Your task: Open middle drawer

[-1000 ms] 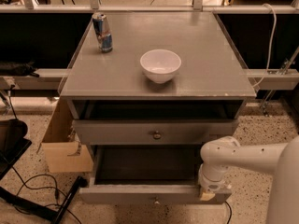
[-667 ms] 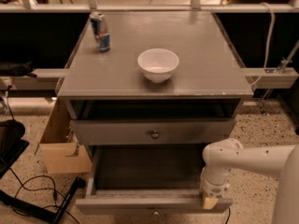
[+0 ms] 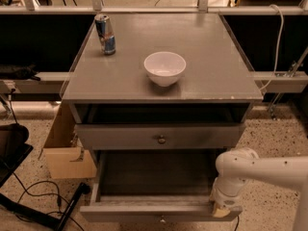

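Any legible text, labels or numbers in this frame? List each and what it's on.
Nothing legible.
Can on the cabinet top: label print, too blurred to read.
Bowl, cardboard box: no markings visible.
Gripper, at the right end of the open middle drawer front: no markings visible.

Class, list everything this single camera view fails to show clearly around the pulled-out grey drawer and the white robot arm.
- Wide grey middle drawer: its front is just above the bottom edge of the camera view, and anything below that edge is out of frame.
- Gripper, at that drawer's right front corner: its own body hides how it meets the drawer.
- Grey upper drawer: the overhanging tabletop shadows its inside.
- Blue-and-silver can: the label is too blurred to read.
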